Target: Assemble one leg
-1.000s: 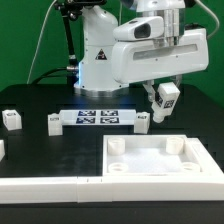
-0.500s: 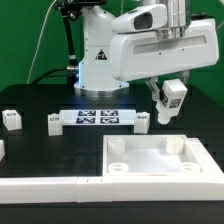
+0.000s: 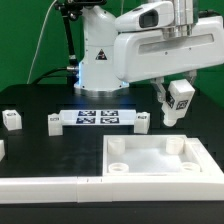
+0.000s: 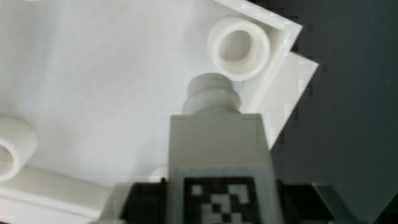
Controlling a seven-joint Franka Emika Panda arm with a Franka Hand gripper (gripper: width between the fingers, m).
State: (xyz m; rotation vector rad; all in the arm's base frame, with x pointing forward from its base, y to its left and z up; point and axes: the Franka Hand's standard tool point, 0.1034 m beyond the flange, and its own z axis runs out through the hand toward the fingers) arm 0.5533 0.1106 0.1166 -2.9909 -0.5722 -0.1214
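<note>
White plastic peg-shaped leg with a black-and-white tag (image 3: 181, 98) was clamped between the fingers of the tool (image 3: 179, 102), hanging clear above the black worktop (image 3: 40, 150). Over the last second the tool carried it toward the exterior view's right, at roughly the same height. That put it over a corner of the large white square tabletop panel (image 3: 155, 158) lying below the tool.

My read: transport and alignment, no insertion yet.

In the wrist view the leg's stud tip (image 4: 210, 90) pointed toward the round corner hole (image 4: 240, 45) but sat short of it, so more travel ahead of the tool looked necessary. The panel edge ran just past that hole, so little margin there.

There was open air all around the tool. Spare small white pegs (image 3: 143, 122) and the marker board (image 3: 97, 118) sat well off to its side, out of the path.
</note>
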